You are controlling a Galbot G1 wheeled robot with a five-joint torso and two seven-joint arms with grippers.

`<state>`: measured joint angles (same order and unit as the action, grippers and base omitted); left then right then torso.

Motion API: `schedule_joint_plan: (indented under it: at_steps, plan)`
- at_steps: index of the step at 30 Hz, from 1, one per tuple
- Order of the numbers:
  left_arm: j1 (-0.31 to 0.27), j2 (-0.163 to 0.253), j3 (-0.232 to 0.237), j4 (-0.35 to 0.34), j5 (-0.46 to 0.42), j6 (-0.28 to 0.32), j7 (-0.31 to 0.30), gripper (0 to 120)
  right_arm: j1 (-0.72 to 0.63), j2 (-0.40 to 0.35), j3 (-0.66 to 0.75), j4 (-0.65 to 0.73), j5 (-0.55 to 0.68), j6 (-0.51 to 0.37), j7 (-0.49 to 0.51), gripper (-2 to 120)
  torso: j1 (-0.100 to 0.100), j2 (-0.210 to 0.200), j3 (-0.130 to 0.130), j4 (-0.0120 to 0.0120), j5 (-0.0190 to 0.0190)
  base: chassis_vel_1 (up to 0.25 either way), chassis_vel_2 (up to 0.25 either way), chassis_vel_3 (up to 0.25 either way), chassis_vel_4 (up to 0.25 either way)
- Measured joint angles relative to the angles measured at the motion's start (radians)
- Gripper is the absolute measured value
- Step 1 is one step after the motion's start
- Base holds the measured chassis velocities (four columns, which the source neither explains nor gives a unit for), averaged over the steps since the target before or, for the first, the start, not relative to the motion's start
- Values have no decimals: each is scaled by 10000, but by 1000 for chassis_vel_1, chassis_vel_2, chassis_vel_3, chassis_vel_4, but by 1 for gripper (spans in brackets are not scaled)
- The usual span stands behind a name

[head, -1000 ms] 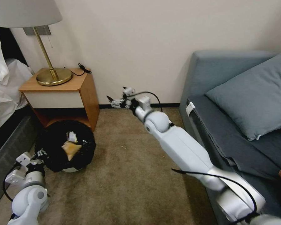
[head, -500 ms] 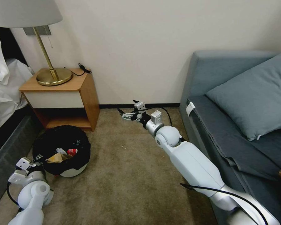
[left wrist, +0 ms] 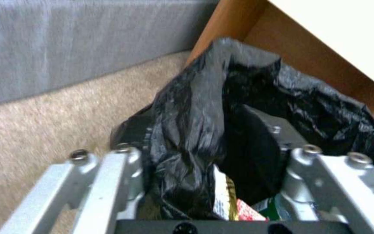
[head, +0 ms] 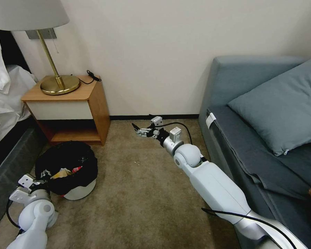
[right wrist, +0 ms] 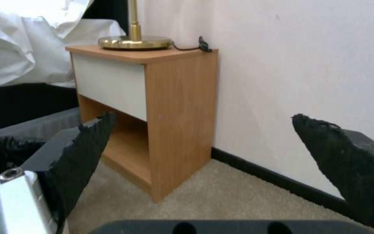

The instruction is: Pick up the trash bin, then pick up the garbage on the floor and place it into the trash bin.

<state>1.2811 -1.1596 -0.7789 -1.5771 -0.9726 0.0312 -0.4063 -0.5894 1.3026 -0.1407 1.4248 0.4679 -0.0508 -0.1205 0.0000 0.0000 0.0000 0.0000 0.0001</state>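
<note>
The trash bin [head: 68,170] is being let go at its bag-covered near rim by the left gripper [head: 41,175], with garbage [head: 61,173] seen inside; it is best kept level so nothing spills. The right gripper [head: 141,130] is held spread and empty over bare carpet [head: 138,193], well apart from the bin. Beyond the left gripper, little room is left by the nightstand [head: 71,103], with the bed base [head: 10,162] close beside it.

We see the right gripper [head: 141,129] stretched forward on a long extended arm with its fingers [right wrist: 83,143] spread wide, while the left gripper [head: 41,174] sits low, half open.
</note>
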Motion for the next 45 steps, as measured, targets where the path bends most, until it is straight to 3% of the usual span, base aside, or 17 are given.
schedule_joint_plan:
  at_steps: [1, 7, 12, 16, 21, 23, 24, 25, 27, 28, 31, 32, 34, 38, 45]
  plan:
    - [134, 82, -67, -146, 15, 199, -20, 65, -14, 6, 5, 0, 13, 13, 110, 100, 0, 0, 0, -1, -1, 0, 0, 0, 0]
    - [576, 174, -149, -440, 386, 493, -21, 81, -55, 8, 41, 11, 64, 29, 394, 100, 0, 0, 0, 0, -1, 0, 0, 0, 0]
    - [1312, 181, -370, -947, 1887, 455, 3, 98, -130, -52, 97, 240, 357, -346, 1328, 100, 0, 1, 0, 2, -1, 0, 0, 0, 0]
    - [1585, 181, -482, -1261, 2918, 186, 91, 100, -242, -120, 161, 447, 536, -681, 1839, 100, 0, 0, 0, 1, -1, 0, 0, 0, 0]
    - [1941, 386, -384, -2000, 5059, -440, 649, 100, -653, -318, 436, 975, 1025, -1344, 2892, 100, 0, 0, 0, 3, 0, 0, 0, 0, 0]
    - [1944, 456, -299, -2135, 5279, -460, 696, 100, -752, -374, 505, 1081, 1131, -1478, 3026, 100, 0, 0, -1, 2, 0, 0, 0, 0, 0]
    - [1851, 617, -17, -2382, 5615, -422, 736, 100, -1028, -493, 667, 1340, 1341, -1731, 3272, 100, 0, 0, -1, 1, 0, 0, 0, 0, 0]
    - [1851, 617, -17, -2382, 5615, -422, 736, 100, -1028, -493, 667, 1340, 1341, -1731, 3272, 100, 0, 0, -1, 1, 0, 0, 0, 0, 0]
    - [1462, 870, 680, -2657, 5875, -140, 734, 100, -1627, -648, 998, 1626, 1575, -2004, 3598, 100, 0, 0, 0, 0, 1, 0, 0, 0, 0]
    - [1462, 870, 680, -2657, 5875, -140, 734, 100, -1627, -648, 998, 1626, 1575, -2004, 3598, 100, 0, 0, 0, 0, 1, 0, 0, 0, 0]
    - [641, 1095, 1851, -2747, 5994, 478, 637, 100, -2389, -737, 1429, 1837, 1734, -2174, 3761, 100, 0, 0, -1, -3, 1, 0, 0, 0, 0]
    - [641, 1095, 1851, -2747, 5994, 478, 637, 100, -2389, -737, 1429, 1837, 1734, -2174, 3761, 100, 0, 0, -1, -3, 1, 0, 0, 0, 0]
    - [45, 1164, 2338, -2540, 5856, 592, 622, 100, -2747, -742, 1663, 1903, 1856, -2184, 3770, 100, 0, 0, 0, -3, 1, 0, 0, 0, 0]
    - [-497, 1215, 2662, -2270, 5385, 617, 602, 100, -3006, -774, 1879, 1841, 1901, -2060, 3624, 100, 0, 1, 0, -2, 1, 0, 0, 0, 0]
    - [-638, 1276, 2860, -1977, 5236, 496, 684, 100, -3024, -644, 1993, 1446, 1735, -1859, 3341, 100, 0, 0, 0, 2, 0, 0, 0, 0, 0]
